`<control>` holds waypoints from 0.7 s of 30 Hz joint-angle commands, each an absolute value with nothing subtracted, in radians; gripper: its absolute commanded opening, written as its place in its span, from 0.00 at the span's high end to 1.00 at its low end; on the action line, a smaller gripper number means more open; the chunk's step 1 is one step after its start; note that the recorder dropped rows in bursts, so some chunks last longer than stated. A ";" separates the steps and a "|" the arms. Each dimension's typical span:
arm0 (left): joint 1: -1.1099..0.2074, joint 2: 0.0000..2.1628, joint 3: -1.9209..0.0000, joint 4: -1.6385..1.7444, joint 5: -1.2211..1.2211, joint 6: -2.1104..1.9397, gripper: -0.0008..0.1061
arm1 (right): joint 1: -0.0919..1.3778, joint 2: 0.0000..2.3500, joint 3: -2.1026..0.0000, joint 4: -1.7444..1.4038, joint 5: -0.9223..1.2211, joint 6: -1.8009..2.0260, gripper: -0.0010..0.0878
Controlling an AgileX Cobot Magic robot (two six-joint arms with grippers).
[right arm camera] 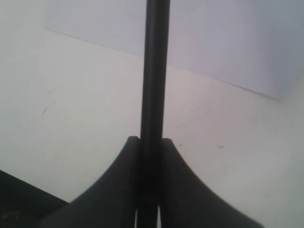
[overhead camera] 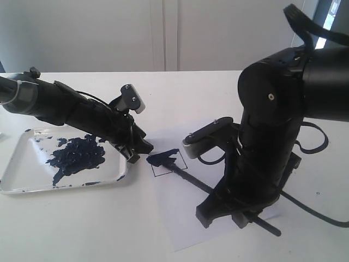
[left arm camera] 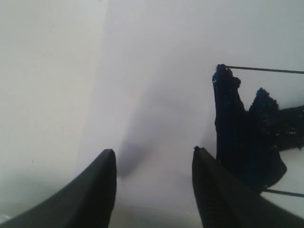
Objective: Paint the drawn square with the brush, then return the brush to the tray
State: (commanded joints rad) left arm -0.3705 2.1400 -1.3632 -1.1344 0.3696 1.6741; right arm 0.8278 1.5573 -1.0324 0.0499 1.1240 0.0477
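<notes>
thin black stick brush (overhead camera: 192,180) clamped in right gripper (right arm camera: 151,142), wet tip on small black-outlined square (overhead camera: 168,165).
prob. light, stiff, slick shaft w/ soft tip; best held mid-shaft, jaws across it. long axis runs straight ahead of jaws, tip fwd, tail behind. left gripper (left arm camera: 154,152) jaws apart, empty, beside tip.

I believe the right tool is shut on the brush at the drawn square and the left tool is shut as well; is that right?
Not quite: the left tool is open, its fingers apart over the paper sheet, as the left wrist view shows. The right tool is shut on the brush, whose tip is at the drawn square.
</notes>
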 joint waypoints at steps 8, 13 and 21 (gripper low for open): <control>-0.371 2.086 -1.363 -1.134 0.378 1.648 0.49 | 0.828 1.557 -1.032 0.048 1.120 0.048 0.99; -0.371 2.021 -1.357 -1.039 0.423 1.593 0.49 | 0.828 1.557 -1.032 0.035 1.120 0.048 0.99; -0.374 2.007 -1.343 -0.594 0.553 1.231 0.49 | 0.828 1.557 -1.032 0.015 1.120 0.048 0.99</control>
